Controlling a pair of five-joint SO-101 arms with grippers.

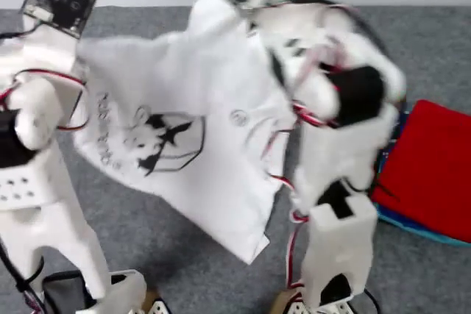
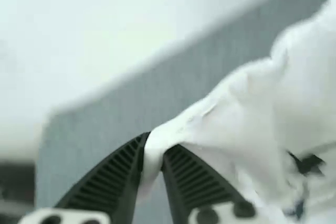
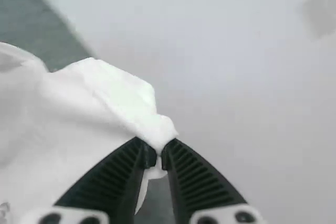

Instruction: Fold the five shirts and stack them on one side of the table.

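Shirt hung between the arms over the tabletop's middle, held edge running arm to arm, loose part draping toward the near edge. Left gripper was clamped on one corner, right gripper on the other. Red shirt lay by the right edge.

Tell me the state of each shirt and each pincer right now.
white shirt, unfolded, hanging spread between both pincers.
red shirt, folded, lying flat on the table.
left pincer, shut on the white shirt's edge.
right pincer, shut on a bunched corner of the white shirt.
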